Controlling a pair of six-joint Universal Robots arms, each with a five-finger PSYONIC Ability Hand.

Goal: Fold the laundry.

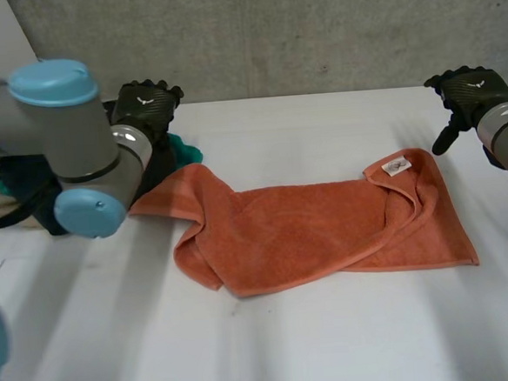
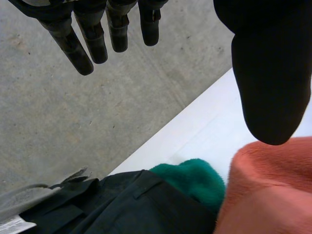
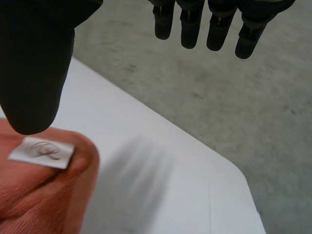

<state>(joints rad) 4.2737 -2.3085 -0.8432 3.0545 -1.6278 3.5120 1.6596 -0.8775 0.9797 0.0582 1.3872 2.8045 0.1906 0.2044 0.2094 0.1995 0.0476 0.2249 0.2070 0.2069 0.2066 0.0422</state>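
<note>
Orange towel (image 1: 318, 230) lies rumpled on the white worktop (image 1: 334, 342), its long axis running side to side, its label (image 1: 397, 166) end toward the right hand (image 1: 467, 93). The left hand (image 1: 146, 106) and the right hand hover with fingers spread, holding nothing.

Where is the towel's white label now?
In the head view, the label sits on the far right corner of the towel, nearest the right hand, untouched by it.
</note>
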